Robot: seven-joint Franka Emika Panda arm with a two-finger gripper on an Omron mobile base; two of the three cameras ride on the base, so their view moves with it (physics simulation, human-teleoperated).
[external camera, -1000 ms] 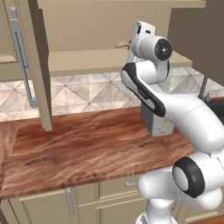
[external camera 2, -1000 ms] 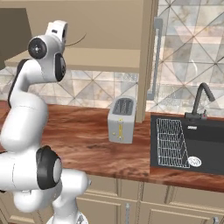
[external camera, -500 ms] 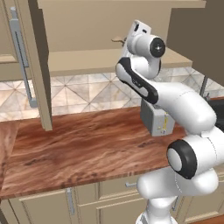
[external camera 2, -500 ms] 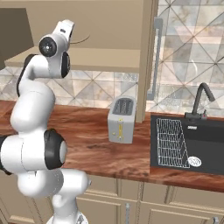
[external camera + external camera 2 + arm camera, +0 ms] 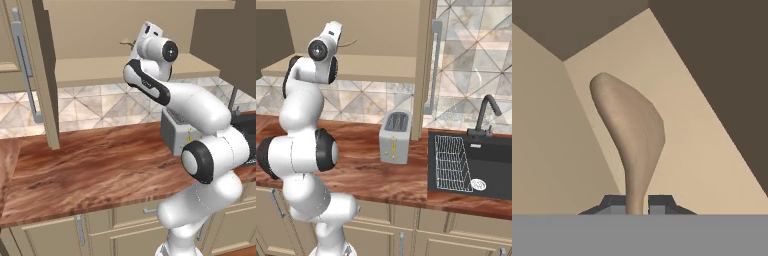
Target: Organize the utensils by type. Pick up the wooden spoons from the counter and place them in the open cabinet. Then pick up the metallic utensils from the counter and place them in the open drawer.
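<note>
Reddish-brown glossy wood-grain counter [image 5: 90, 170] over cream panelled base cabs; pale geometric tile backsplash [image 5: 105, 107], silver toaster [image 5: 395, 136], black sink [image 5: 481, 165] w/ wire rack. Two-finger gripper [image 5: 636, 205] clamped on small light-tan wooden spoon [image 5: 632, 135], inside open beige wall cabinet [image 5: 95, 70], above its shelf.

No words, labels, brand names, numbers or signs can be read anywhere in these pictures. The small yellowish marks on the front of the silver metal toaster [image 5: 395, 136] are too small and blurred to make out.
</note>
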